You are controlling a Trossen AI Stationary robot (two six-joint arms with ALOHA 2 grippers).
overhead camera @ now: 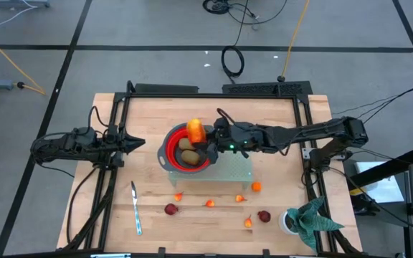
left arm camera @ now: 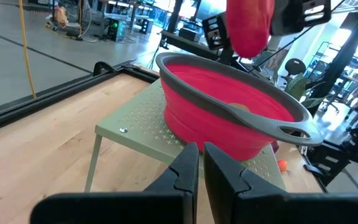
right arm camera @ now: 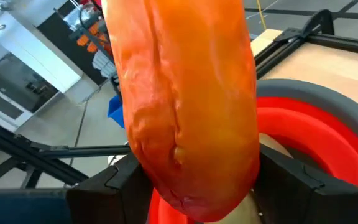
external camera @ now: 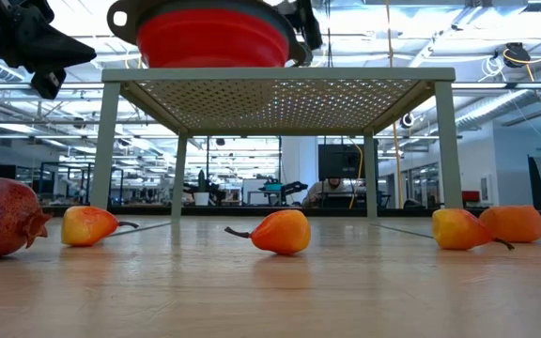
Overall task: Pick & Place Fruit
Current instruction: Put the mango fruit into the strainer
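The right gripper (overhead camera: 205, 133) clamps the red-orange piece (overhead camera: 196, 131) above the bowl (overhead camera: 171, 154); kiwis (overhead camera: 189, 150) lie inside, small fruit (overhead camera: 210, 203) remain on the table.

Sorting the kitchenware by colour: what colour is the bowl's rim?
Grey, around a red bowl; the left wrist view shows the rim best.

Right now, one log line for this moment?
right hand: holding orange fruit over red bowl | left hand: shut, waiting beside bowl

The right arm reaches in from the counter's right edge, its tool (overhead camera: 205, 136) clamped at centre. The left tool (overhead camera: 136, 143), fingers together, waits near the left edge.
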